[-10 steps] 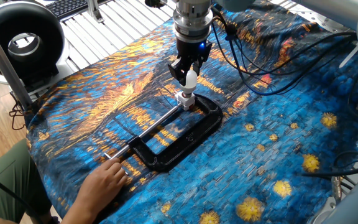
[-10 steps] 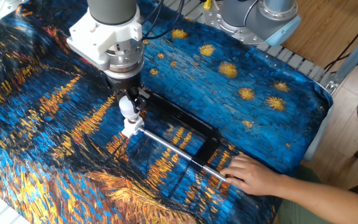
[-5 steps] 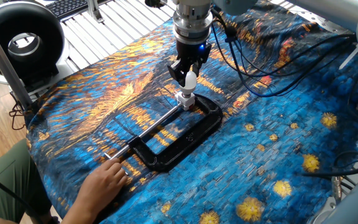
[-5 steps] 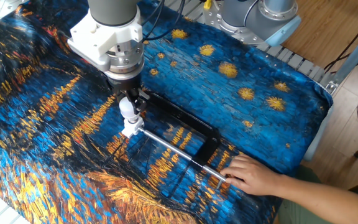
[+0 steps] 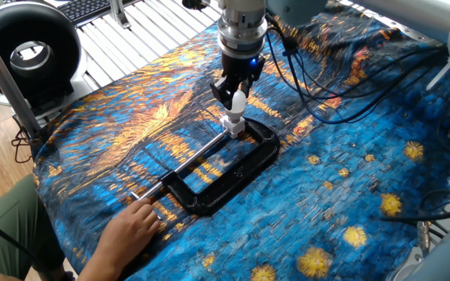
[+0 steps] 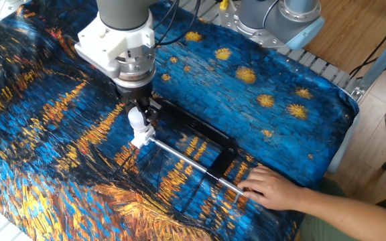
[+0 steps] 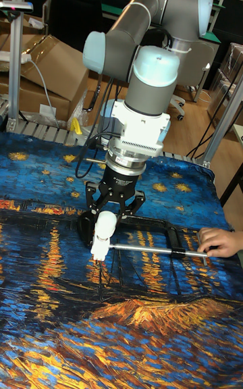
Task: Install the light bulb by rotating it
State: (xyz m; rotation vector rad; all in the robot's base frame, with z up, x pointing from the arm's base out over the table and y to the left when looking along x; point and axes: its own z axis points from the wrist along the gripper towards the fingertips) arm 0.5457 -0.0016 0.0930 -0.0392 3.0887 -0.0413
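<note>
The tool points straight down over the bench, its two black fingers closed in on the light bulb, so it is grasping the bulb by the globe. The gap between the fingers is just the width of the bulb and no wider. Seen in the tall fixed view, the tool straddles the bulb from both sides.

The bulb is small, frosted white and round, standing upright with its narrow neck pointing down. The neck meets the white socket base directly below it; how deep it sits in the base I cannot tell. The base rests at one end of a black clamp that lies flat on the bench. A silver rod runs from the socket end across the clamp toward a person's hand, which rests on the far end of the rod.

The bench is covered with a blue and orange painted cloth.

Compared with a second ago, the bulb, base and clamp sit in the same places, and the tool has stayed clenched on the bulb. The arm's wrist housing looks shifted very slightly in the other fixed view. The hand has not moved.
</note>
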